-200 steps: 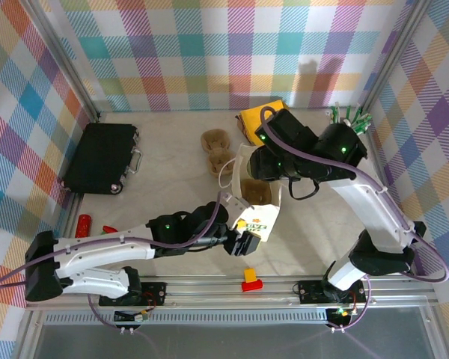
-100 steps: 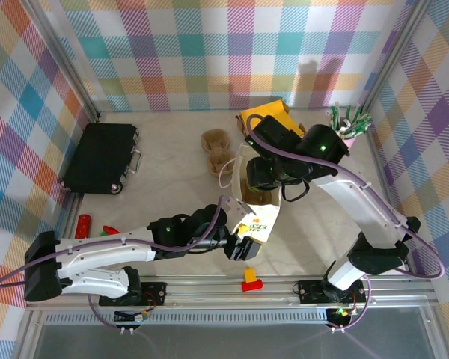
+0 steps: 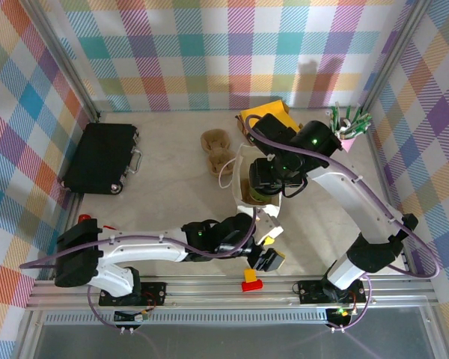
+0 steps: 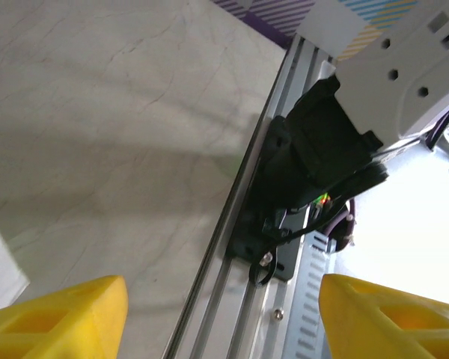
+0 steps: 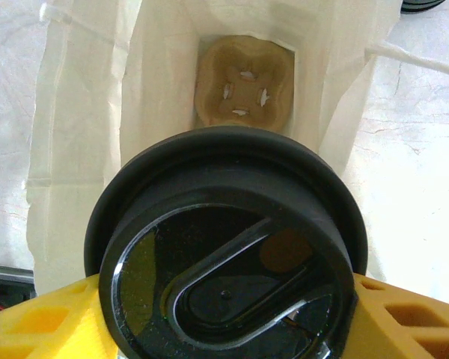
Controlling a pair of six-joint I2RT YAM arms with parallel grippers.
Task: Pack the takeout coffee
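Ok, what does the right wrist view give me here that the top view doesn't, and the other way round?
Right wrist: the cup from straight above, black lid toward the lens, clamped between yellow fingers, and a brown tray at the bottom of the white bag.
Top: the black case, the pink tumbler of sticks, a spare tray on the table, and the left gripper, open, near the front edge.
Both: the right gripper holding the cup over the open bag.
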